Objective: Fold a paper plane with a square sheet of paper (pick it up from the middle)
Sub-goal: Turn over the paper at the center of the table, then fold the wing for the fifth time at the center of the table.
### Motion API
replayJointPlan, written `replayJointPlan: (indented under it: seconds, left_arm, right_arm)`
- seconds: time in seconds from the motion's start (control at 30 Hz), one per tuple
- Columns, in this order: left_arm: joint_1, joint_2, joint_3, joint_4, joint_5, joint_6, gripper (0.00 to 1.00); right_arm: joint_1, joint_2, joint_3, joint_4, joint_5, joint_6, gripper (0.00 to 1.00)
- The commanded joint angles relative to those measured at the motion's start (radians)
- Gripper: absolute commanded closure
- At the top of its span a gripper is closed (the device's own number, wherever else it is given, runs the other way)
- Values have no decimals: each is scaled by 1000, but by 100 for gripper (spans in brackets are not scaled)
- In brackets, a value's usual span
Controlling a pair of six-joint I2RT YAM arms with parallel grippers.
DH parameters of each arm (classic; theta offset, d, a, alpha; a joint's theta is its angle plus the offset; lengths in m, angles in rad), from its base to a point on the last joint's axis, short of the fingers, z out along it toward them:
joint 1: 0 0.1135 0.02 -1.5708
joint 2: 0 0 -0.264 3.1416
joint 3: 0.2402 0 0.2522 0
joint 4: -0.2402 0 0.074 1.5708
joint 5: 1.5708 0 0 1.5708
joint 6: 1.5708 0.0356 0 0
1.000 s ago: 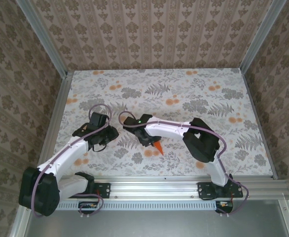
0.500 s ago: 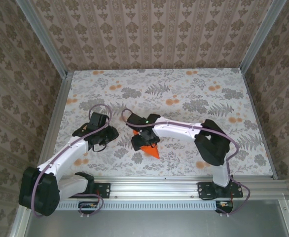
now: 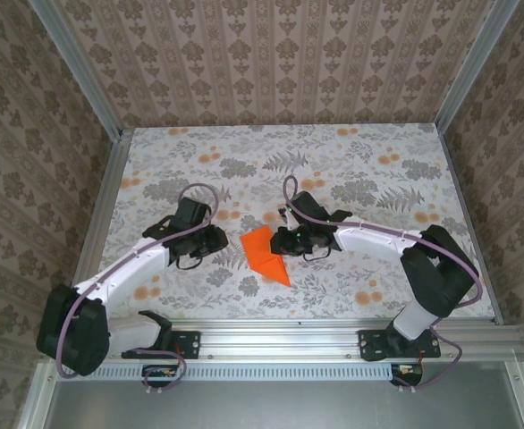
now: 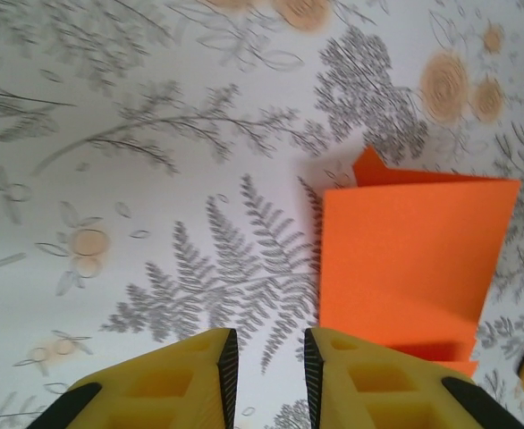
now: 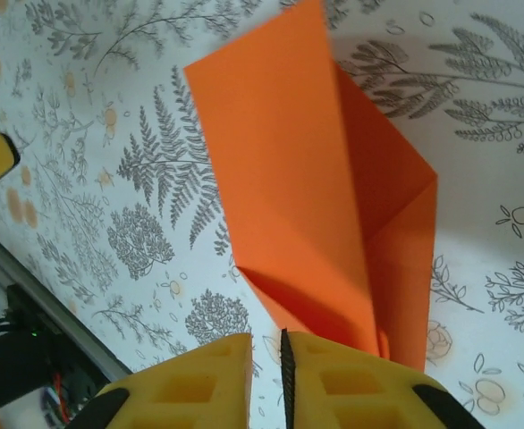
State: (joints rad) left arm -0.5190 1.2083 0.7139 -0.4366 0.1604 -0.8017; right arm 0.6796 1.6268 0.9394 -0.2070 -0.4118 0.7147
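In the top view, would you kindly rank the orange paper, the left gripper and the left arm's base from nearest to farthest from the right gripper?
1. orange paper, just left of the right gripper.
2. left gripper, farther left.
3. left arm's base, near-left edge.

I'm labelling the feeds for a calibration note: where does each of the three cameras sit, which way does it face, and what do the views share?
Top external: high above and behind the robot, looking down on the patterned table; the left gripper and the right gripper show.
Left wrist: mounted at the left gripper, looking past its left fingers down at the table.
Right wrist: mounted at the right gripper, looking past its right fingers down at the table.
Shared: all three see the folded orange paper.
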Motion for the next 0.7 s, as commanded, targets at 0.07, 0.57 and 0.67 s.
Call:
replayJointPlan:
  seconds: [0.07, 0.57, 0.67]
  left_arm:
    - [-55, 54, 48, 28, 9, 18, 72]
    - [-128, 153, 53, 108, 75, -13, 70]
    - [-139, 168, 61, 99, 76, -16, 65]
  right_arm:
    - [-14, 68, -27, 186, -166, 48, 86]
    - [-126, 225, -121, 274, -185, 40, 88]
    - [-149, 228, -162, 334, -200, 65, 88]
